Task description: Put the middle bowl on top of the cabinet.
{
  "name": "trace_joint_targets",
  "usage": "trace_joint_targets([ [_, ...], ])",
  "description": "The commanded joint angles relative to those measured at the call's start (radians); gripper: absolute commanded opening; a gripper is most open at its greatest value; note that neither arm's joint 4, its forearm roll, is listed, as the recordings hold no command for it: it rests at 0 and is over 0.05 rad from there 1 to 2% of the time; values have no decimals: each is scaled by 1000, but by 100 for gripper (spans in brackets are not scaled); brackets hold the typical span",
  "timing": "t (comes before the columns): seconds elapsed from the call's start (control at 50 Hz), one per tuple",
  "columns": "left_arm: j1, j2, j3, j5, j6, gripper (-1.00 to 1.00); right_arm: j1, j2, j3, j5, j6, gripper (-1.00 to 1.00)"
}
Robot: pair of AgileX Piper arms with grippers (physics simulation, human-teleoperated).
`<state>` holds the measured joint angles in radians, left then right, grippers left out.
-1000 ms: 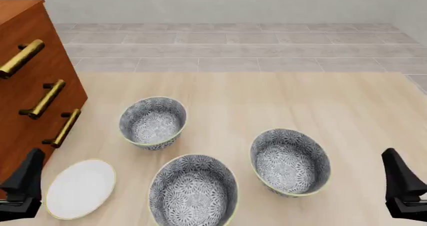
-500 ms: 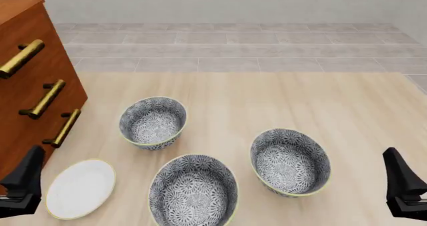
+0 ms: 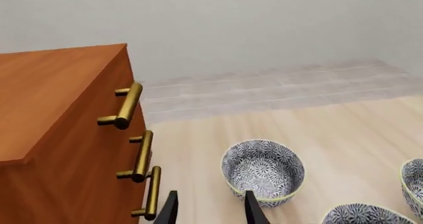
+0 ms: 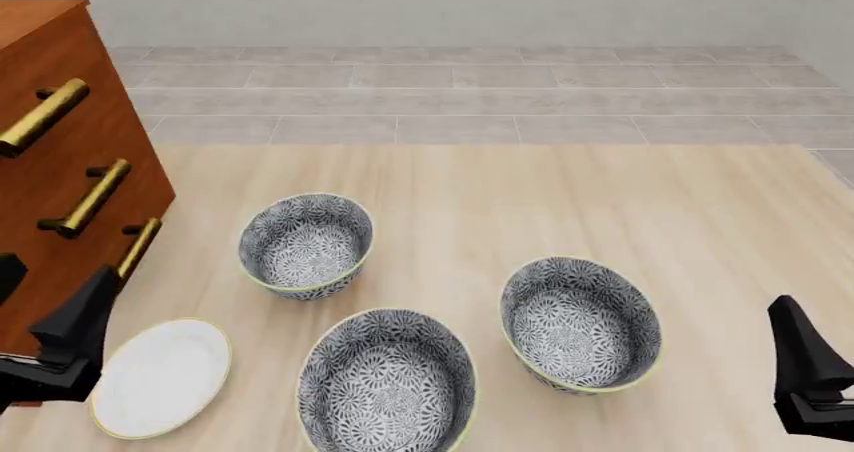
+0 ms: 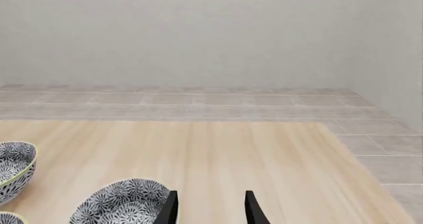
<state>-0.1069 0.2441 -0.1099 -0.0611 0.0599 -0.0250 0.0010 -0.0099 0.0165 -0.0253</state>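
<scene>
The middle bowl point(image 4: 581, 324), grey floral with a pale rim, stands upright on the table right of centre; it also shows as the middle bowl point(image 5: 122, 202) and at the frame edge as the middle bowl point(image 3: 413, 184). The reddish-brown cabinet point(image 4: 60, 187) with brass handles rises at the left; the cabinet point(image 3: 56, 115) shows its flat top in the left wrist view. My left gripper point(image 4: 83, 322) hangs open by the cabinet's lower front, its tips point(image 3: 210, 198) empty. My right gripper point(image 4: 801, 357) is open at the table's near right, to the right of the bowl, and its fingers point(image 5: 210, 198) hold nothing.
A smaller, deeper bowl point(image 4: 306, 244) sits left of centre, nearest the cabinet. The largest bowl point(image 4: 387, 384) stands at the near middle. A flat white plate point(image 4: 162, 377) lies near the left gripper, in front of the cabinet. Tiled floor lies beyond the table's far edge.
The left gripper has risen and shifted a little forward and right, toward the cabinet's lowest handle. The right gripper and all bowls have stayed put.
</scene>
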Motion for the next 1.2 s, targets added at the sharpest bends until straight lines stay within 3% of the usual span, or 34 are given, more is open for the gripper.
trace_joint_targets([
  [0.02, -84, 145, -92, -21, 43, 100, -5, 0, 4, -1, 3, 100],
  [0.12, -137, 202, -133, -17, 56, 100, -7, 0, 7, 2, 4, 100],
  [0.16, -144, 232, -135, -31, 92, 100, -7, 0, 7, 4, 2, 100],
  [0.2, -178, 282, -152, -32, 67, 100, -4, 0, 7, 5, -5, 100],
  [0.6, -339, 537, -334, 29, 96, 100, -12, 0, 8, 10, 0, 100],
  [0.66, -348, 585, -377, 54, 65, 100, -16, 0, 8, 13, 0, 100],
  [0.96, -443, 754, -494, 87, 156, 100, -24, 0, 9, 19, 0, 100],
  [1.04, -499, 821, -546, 125, 141, 100, -26, 0, 9, 19, 0, 100],
  [1.2, -523, 885, -622, 170, 159, 100, -33, 0, 9, 22, -5, 100],
])
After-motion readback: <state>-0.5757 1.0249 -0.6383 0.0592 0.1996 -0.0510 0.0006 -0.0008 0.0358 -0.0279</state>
